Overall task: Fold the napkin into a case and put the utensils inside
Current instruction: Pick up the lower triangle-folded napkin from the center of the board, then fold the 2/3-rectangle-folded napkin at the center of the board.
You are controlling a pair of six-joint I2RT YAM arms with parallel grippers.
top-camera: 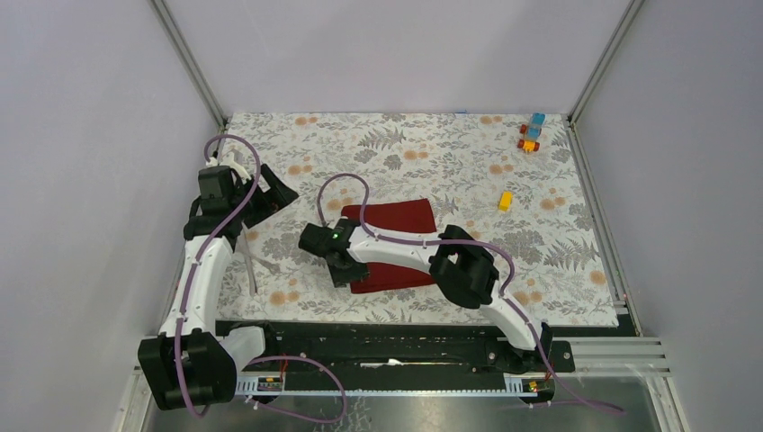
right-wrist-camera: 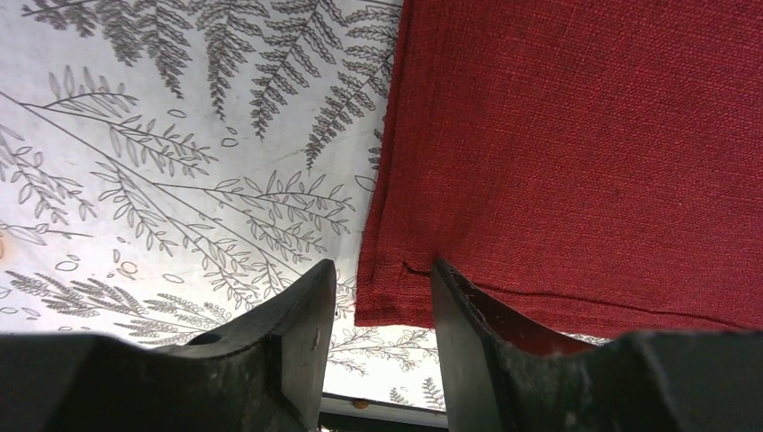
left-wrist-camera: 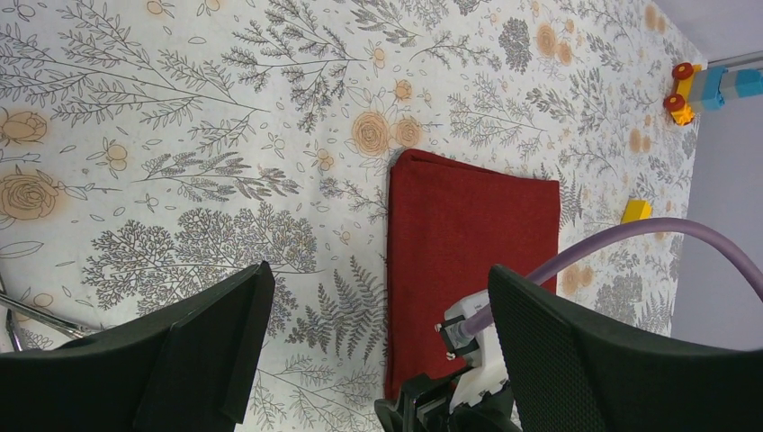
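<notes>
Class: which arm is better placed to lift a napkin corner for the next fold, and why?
Right. The right gripper straddles the near-left corner of the napkin; the left gripper hangs open, apart from it.

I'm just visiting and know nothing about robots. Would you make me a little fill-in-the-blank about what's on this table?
The napkin is dark ____.
The right gripper sits at the napkin's near left ____.
The left gripper, away from the napkin, is wide ____.
The lone block right of the napkin is ____.
Missing words: red, corner, open, yellow.
</notes>
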